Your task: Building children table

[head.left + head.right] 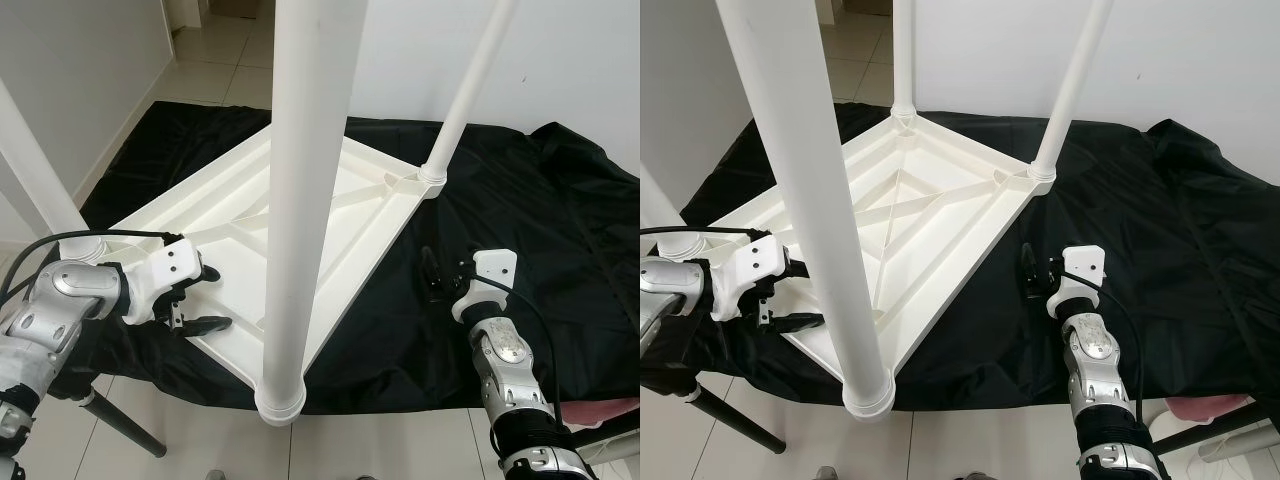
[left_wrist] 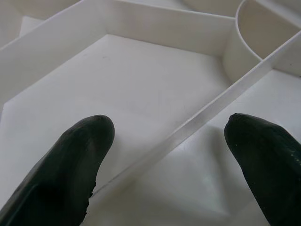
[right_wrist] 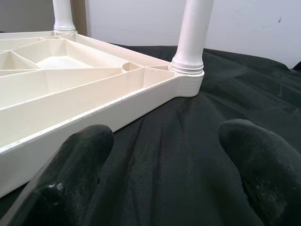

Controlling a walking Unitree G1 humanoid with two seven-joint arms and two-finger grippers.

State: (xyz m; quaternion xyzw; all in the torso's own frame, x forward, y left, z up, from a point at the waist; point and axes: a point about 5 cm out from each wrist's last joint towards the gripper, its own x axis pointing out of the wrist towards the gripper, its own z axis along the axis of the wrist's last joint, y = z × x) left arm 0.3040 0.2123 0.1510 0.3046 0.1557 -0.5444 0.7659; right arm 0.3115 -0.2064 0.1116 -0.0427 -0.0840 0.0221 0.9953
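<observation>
Fingers of left gripper apart, straddling a rib inside upturned white table; right gripper fingers apart over black cloth, just beside table edge. Legs upright.

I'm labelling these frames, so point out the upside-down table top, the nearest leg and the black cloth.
table top (image 1: 940, 235), right eye view, ribbed underside.
nearest leg (image 1: 300, 200), left eye view, mid shaft.
black cloth (image 1: 1160, 260), right eye view, bare stretch on the right.
</observation>
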